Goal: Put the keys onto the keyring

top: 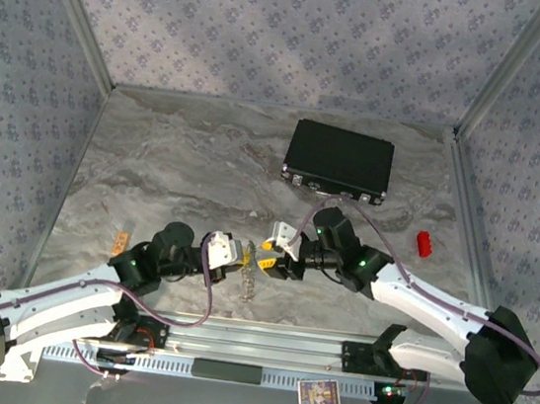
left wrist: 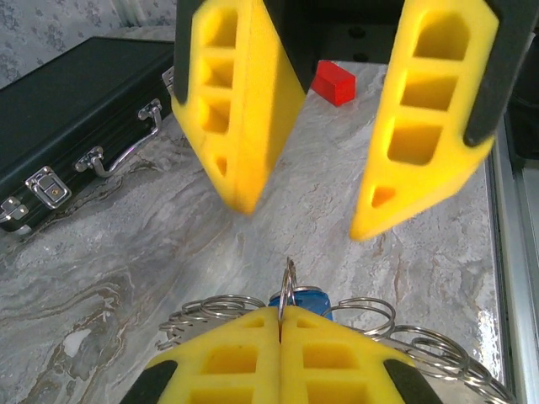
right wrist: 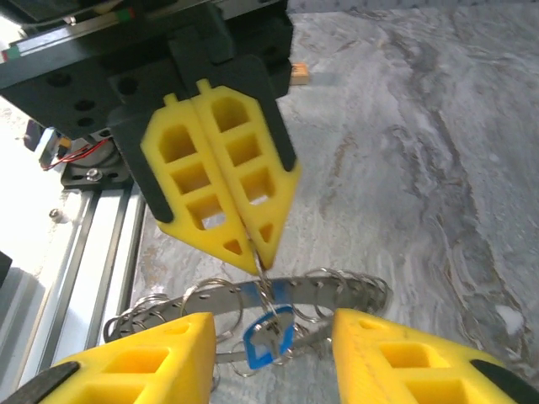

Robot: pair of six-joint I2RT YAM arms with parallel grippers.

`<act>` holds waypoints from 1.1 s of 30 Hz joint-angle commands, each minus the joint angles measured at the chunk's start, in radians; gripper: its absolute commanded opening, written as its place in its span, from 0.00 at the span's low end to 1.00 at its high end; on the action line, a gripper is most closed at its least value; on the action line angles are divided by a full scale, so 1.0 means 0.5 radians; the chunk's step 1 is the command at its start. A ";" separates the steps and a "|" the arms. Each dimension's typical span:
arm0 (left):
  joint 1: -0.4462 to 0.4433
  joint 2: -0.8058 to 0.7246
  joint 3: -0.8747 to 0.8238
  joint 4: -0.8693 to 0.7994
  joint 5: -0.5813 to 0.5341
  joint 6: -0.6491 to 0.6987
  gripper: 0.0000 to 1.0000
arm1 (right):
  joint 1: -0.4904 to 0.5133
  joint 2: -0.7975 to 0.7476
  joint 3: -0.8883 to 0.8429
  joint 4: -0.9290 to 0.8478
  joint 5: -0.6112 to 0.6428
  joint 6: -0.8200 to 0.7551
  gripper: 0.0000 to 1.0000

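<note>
We are looking at a marbled grey table [top: 156,157], with two arms reaching in from its near edge and meeting just inside the middle of that edge.

On the left, the left claw [left wrist: 280,311] is pressing its yellow fingers together on a small wire loop [left wrist: 289,276] and holding it upright, on edge. The loop is part of the keyring [right wrist: 210,296], a thin silver band fringed with many small wire rings. The keyring is sagging below the clamped fingers, clear of the table.

In the middle, the blue key [right wrist: 268,338] is hanging right at the pinched loop, its plastic head bright against the metal. We cannot tell whether it is already threaded on or only resting against the loop.

To the right, the right claw [right wrist: 269,324] is hovering with its fingers apart, one on each side of the blue key and touching nothing.

We are judging that the threading of the blue key is the step in hand. The next move is calling for the right claw to close on the blue head and work it around the loop while the left claw holds steady.

Farther right, a black case [top: 340,160] is lying toward the far edge, and a red block [top: 424,243] is sitting near the right edge.
</note>
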 commanded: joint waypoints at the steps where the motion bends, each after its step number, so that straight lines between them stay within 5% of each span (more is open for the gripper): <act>1: -0.014 -0.026 0.000 0.175 0.067 -0.032 0.00 | 0.045 0.048 0.034 0.114 -0.084 -0.086 0.36; 14: -0.012 -0.029 -0.003 0.223 0.094 -0.041 0.00 | 0.064 0.108 0.008 0.232 -0.022 -0.046 0.20; 20: -0.013 -0.046 -0.001 0.195 0.077 -0.031 0.00 | 0.061 0.087 0.020 0.171 -0.007 -0.070 0.00; 22: -0.011 -0.036 0.013 0.153 0.046 -0.035 0.04 | 0.063 0.073 0.053 0.086 0.010 -0.106 0.00; 25: -0.013 -0.007 0.071 0.019 -0.006 -0.012 0.25 | 0.079 0.071 0.138 -0.109 0.055 -0.201 0.00; 33: -0.012 0.100 0.202 -0.134 0.049 0.069 0.21 | 0.139 0.116 0.355 -0.494 0.088 -0.401 0.00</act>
